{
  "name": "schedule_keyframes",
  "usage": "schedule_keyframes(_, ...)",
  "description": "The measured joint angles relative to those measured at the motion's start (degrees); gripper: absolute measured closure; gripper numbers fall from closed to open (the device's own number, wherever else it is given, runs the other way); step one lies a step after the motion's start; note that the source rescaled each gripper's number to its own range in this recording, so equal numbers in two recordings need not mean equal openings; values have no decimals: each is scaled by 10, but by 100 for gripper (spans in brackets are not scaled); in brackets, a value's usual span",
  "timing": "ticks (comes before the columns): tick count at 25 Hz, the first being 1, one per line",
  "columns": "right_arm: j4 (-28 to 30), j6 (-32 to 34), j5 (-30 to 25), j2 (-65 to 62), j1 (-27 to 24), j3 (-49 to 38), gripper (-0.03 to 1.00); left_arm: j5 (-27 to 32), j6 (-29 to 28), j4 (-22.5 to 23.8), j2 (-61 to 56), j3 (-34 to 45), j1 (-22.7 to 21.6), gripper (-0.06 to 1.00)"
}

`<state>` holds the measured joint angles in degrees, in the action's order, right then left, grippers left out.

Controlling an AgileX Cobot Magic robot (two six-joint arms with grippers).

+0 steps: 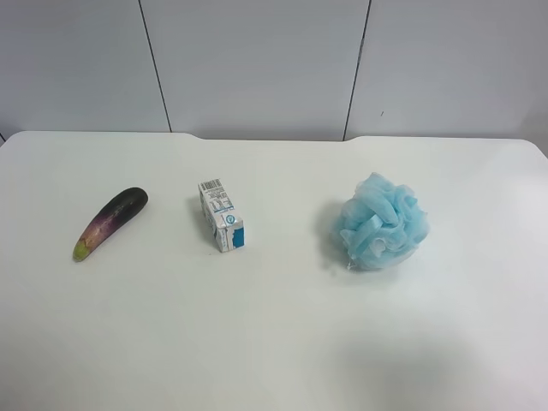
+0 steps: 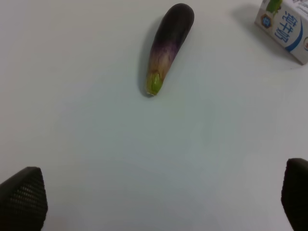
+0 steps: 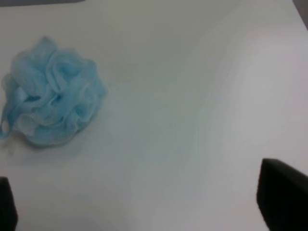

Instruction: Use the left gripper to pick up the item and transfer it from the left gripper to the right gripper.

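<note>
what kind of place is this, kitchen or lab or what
Most likely a robot test bench, not a kitchen: a plain white table against grey wall panels, with an unrelated eggplant, carton and bath puff spaced out in a row.

Left end effector (image 2: 159,197) cropped; puff (image 3: 50,94) perhaps blurred.

White table (image 1: 274,342) stands before a pale grey panelled wall (image 1: 257,60).
</note>
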<state>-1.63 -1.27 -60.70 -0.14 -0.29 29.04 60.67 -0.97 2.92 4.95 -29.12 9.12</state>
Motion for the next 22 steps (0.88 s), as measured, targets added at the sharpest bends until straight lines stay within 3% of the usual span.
schedule_keyframes(17, 0, 0, 0, 0, 0, 0, -3, 0, 6, 0, 5, -1, 0, -6)
schedule_keyframes(22, 0, 0, 0, 0, 0, 0, -3, 1, 28, -1, 96, -53, 0, -6)
